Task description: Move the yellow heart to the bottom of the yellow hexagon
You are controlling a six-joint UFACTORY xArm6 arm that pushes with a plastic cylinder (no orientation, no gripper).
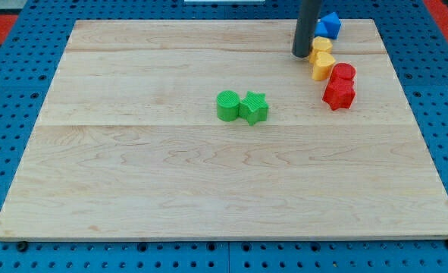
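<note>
The wooden worktop (208, 174) fills most of the frame, set on a blue pegboard surface (4, 98). My tip (302, 54) stands in the upper right of the frame, the dark rod coming down from the top edge. It is a plain rod, so this tool has no jaws to open and holds nothing; it only touches or nearly touches what lies beside it.

Just to the right of my tip sits the yellow hexagon (322, 45), partly hidden by the rod — whether they touch I cannot tell. Directly below the hexagon, touching it, lies the yellow heart (323, 65). Behind the hexagon, toward the top right, is a blue block (330, 24), its shape unclear.

To the right of the heart a red round block (343, 73) rests against it, and a red star-like block (339, 95) sits just below that one.

Near the centre of the frame — well apart from the cluster — a green round block (227, 105) touches a green star (254, 108) on its right.
</note>
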